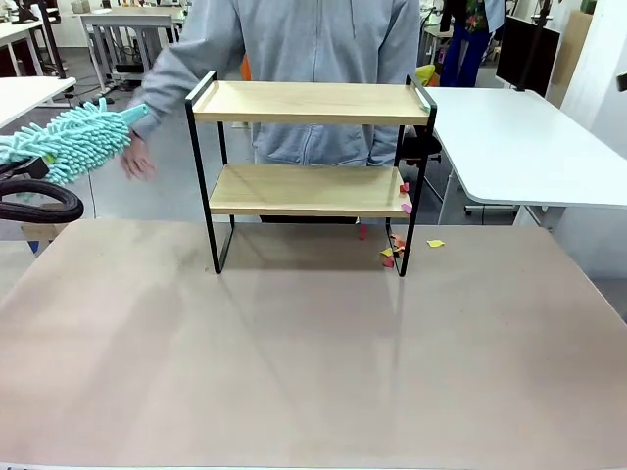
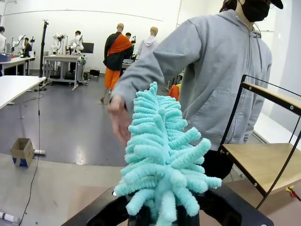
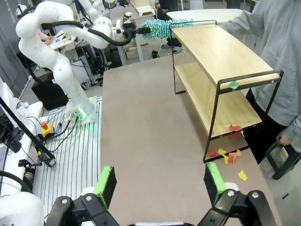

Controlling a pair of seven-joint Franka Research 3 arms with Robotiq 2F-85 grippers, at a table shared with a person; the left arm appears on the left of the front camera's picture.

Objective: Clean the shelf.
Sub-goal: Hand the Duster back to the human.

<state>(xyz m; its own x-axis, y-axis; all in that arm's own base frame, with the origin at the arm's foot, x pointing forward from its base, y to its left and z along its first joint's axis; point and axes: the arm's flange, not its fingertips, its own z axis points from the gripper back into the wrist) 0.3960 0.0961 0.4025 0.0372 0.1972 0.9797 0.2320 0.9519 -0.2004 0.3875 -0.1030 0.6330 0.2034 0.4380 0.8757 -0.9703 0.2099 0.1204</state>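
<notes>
The shelf [image 1: 309, 102] stands at the table's far edge, two light wooden boards in a black frame; it also shows in the right wrist view [image 3: 221, 61] and the left wrist view [image 2: 263, 160]. My left gripper [image 2: 162, 214] is shut on a fluffy teal duster [image 2: 162, 155] [image 1: 69, 142], held in the air left of the shelf. A person's hand [image 1: 137, 162] hovers just beyond the duster's tip. Small coloured paper scraps [image 1: 395, 251] lie by the shelf's right foot and on its lower board [image 3: 233, 128]. My right gripper [image 3: 160, 183] hangs open above the table, empty.
A person in a grey hoodie [image 1: 313, 59] stands right behind the shelf. A yellow scrap [image 1: 435, 243] lies to the shelf's right, and a green scrap [image 3: 233, 84] clings to the top rail. White tables [image 1: 519, 137] stand at the back right. The brown tabletop [image 1: 313, 362] stretches in front.
</notes>
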